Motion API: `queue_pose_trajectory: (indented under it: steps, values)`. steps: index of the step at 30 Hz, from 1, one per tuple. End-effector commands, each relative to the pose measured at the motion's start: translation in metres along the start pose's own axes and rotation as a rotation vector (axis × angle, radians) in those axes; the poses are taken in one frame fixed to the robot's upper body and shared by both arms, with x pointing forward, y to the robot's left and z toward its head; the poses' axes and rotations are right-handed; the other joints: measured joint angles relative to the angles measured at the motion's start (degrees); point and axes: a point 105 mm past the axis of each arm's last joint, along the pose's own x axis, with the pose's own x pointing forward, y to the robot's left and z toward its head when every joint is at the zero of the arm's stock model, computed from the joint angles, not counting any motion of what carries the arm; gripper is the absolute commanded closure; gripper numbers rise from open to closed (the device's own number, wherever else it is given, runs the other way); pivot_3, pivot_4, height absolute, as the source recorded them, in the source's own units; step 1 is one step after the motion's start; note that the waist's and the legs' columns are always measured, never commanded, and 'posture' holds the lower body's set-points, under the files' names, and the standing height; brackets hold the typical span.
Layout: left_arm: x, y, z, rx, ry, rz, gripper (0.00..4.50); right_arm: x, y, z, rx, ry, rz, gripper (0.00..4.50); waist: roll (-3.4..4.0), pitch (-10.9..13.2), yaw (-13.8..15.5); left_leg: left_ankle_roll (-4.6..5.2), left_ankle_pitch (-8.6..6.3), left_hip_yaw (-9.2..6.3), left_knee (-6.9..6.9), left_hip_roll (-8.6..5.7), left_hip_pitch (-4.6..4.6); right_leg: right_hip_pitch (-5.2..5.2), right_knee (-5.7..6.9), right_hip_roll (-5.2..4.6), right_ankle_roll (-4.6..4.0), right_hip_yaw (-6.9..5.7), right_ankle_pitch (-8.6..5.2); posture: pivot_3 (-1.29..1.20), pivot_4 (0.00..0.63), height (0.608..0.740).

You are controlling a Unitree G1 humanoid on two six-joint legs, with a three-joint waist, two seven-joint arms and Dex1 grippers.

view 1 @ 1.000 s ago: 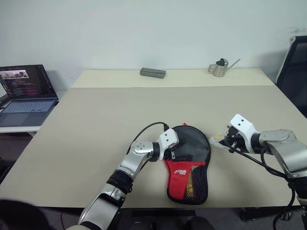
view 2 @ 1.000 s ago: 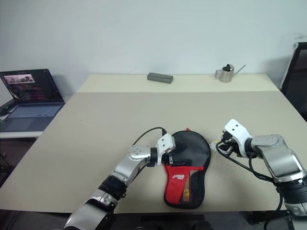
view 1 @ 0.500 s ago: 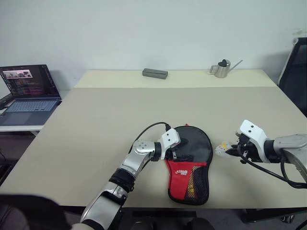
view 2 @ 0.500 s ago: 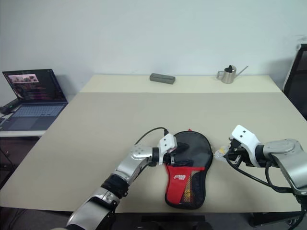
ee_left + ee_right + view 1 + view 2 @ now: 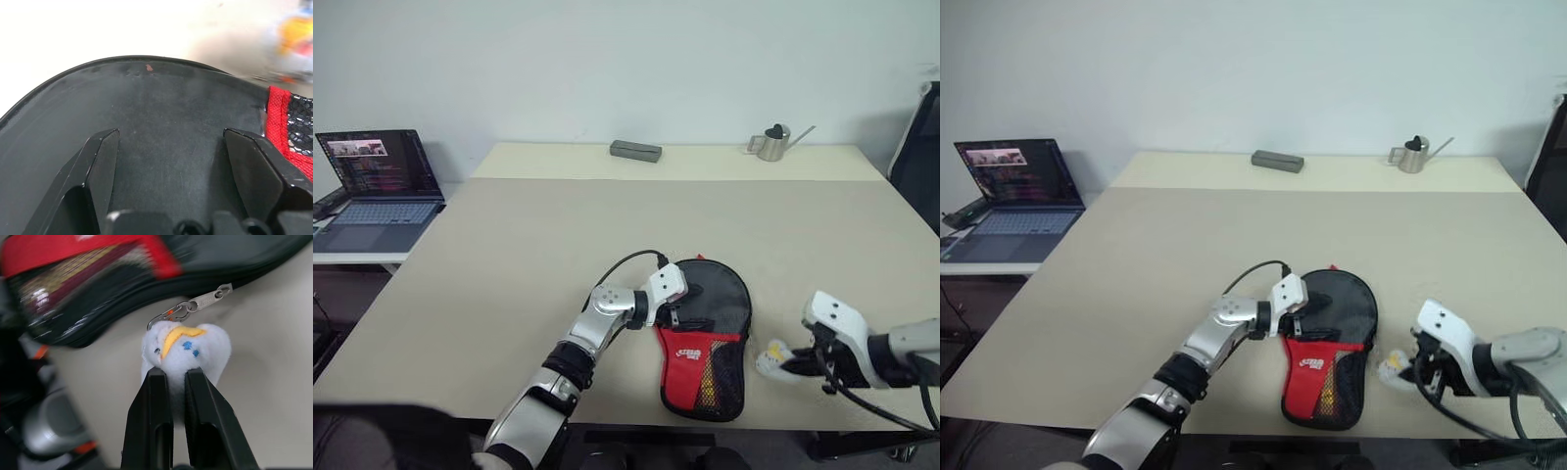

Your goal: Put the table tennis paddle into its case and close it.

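My right claw (image 5: pixel 171 382), pinched shut on the white-and-yellow charm (image 5: pixel 183 347), has drawn back toward the tabletop's (image 5: pixel 509 255) near edge from where it was a second ago, beside the case's (image 5: pixel 710 338) round head. The zipper looks to be running closed along that side. My left claw (image 5: pixel 677 311) rests wide on the case, steadying it. The paddle is presumably inside. The white logo (image 5: pixel 682 355) is too small to read.
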Motion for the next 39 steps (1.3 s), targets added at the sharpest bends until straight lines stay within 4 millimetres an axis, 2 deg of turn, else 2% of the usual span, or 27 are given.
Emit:
queue_pose_trajectory:
  steps: [1,6,13,17,22,27,39]
  values:
    - [0.007,-0.042,-0.065,-0.110,0.231,-0.132,0.79,-0.006,0.021,0.001,-0.034,0.006,0.073,4.50,-0.01,0.0,0.3,0.01,-0.01,0.00,0.00,-0.01,0.00,0.01,0.00,-0.01,0.01,0.00,-0.01,0.00,0.150,0.740]
    - [0.010,-0.043,-0.063,-0.105,0.229,-0.138,0.79,-0.006,0.048,-0.011,-0.026,0.037,0.157,4.50,-0.03,0.0,1.3,0.02,-0.12,-0.02,-0.01,-0.02,-0.01,0.01,-0.03,-0.02,0.13,-0.04,-0.10,0.00,0.150,0.740]
    - [0.013,-0.046,-0.063,-0.103,0.227,-0.146,0.79,-0.013,0.055,-0.023,0.000,0.069,0.171,4.50,-0.11,-0.1,2.2,0.16,-0.28,-0.01,0.01,-0.23,-0.02,0.05,-0.10,-0.21,0.27,-0.02,-0.19,0.00,0.150,0.740]
    - [0.015,-0.048,-0.063,-0.102,0.227,-0.151,0.79,-0.019,0.066,-0.030,0.009,0.092,0.219,4.50,-0.14,-0.1,2.6,0.22,-0.32,-0.04,0.00,-0.44,-0.02,0.08,-0.10,-0.43,0.44,-0.04,-0.29,0.00,0.150,0.740]
    - [0.020,-0.051,-0.062,-0.098,0.228,-0.163,0.79,-0.024,0.085,-0.033,0.004,0.101,0.285,4.50,-0.26,-0.2,2.7,0.55,-0.51,-0.08,0.06,-0.84,-0.01,0.27,-0.15,-0.84,0.78,-0.12,-0.49,0.00,0.150,0.740]
    - [0.024,-0.055,-0.062,-0.078,0.234,-0.183,0.79,-0.028,0.104,-0.031,-0.010,0.108,0.351,4.50,-0.33,-0.2,2.7,0.64,-0.61,-0.57,0.07,-0.84,0.04,0.84,-0.92,-0.88,0.82,-0.75,-0.46,0.00,0.150,0.740]
    - [0.028,-0.056,-0.062,-0.071,0.242,-0.179,0.79,-0.035,0.132,-0.032,-0.002,0.116,0.540,4.50,-0.35,-0.3,3.4,0.63,-0.62,-0.83,0.09,-0.97,0.01,1.02,-0.97,-1.01,0.82,-1.02,-0.48,0.00,0.150,0.740]
